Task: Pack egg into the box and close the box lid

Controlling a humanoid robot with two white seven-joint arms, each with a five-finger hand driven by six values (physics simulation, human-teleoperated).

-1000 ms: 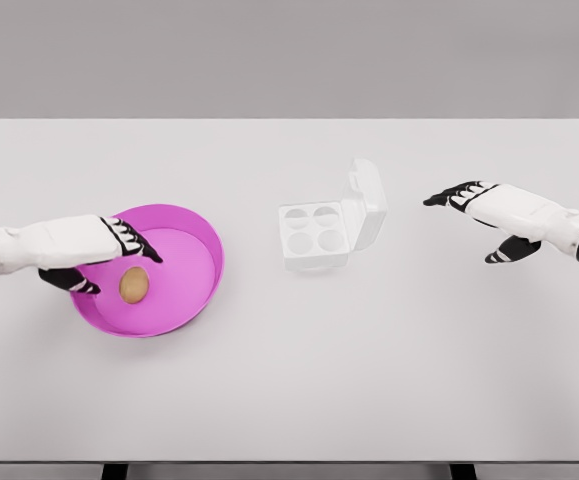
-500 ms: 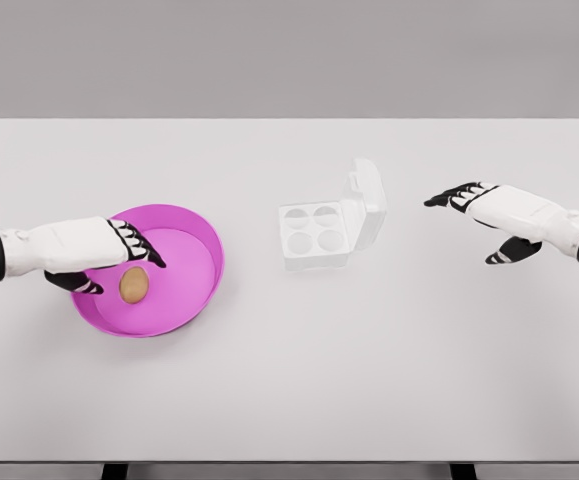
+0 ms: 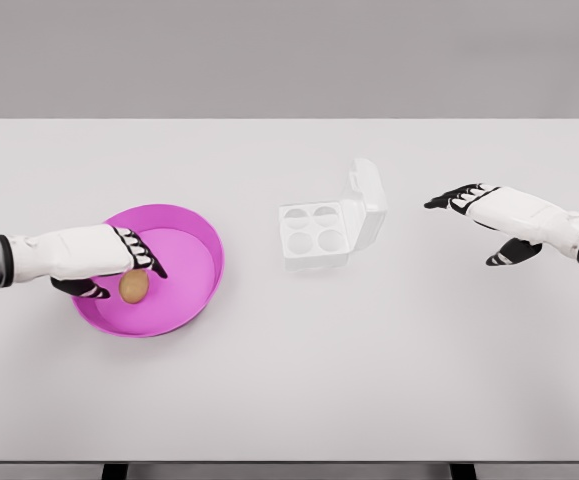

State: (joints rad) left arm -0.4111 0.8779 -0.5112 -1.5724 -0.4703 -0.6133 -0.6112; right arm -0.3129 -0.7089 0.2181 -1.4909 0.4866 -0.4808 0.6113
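Observation:
A brown egg [image 3: 134, 286] lies in a magenta bowl [image 3: 191, 275] at the left of the table. My left hand [image 3: 121, 273] reaches over the bowl's left rim, its fingers spread above and around the egg, thumb beside it; no firm grasp shows. The white egg box [image 3: 315, 234] stands at the table's middle with several empty cups and its lid [image 3: 367, 198] raised upright on the right side. To the right of the box my right hand [image 3: 474, 214] hovers over the table with relaxed fingers, holding nothing.
The white table [image 3: 289, 380] spans the whole view, its front edge near the bottom. Only the bowl and the box stand on it.
My left hand has sunk lower over the egg, its fingers closer around it. The right hand has barely moved.

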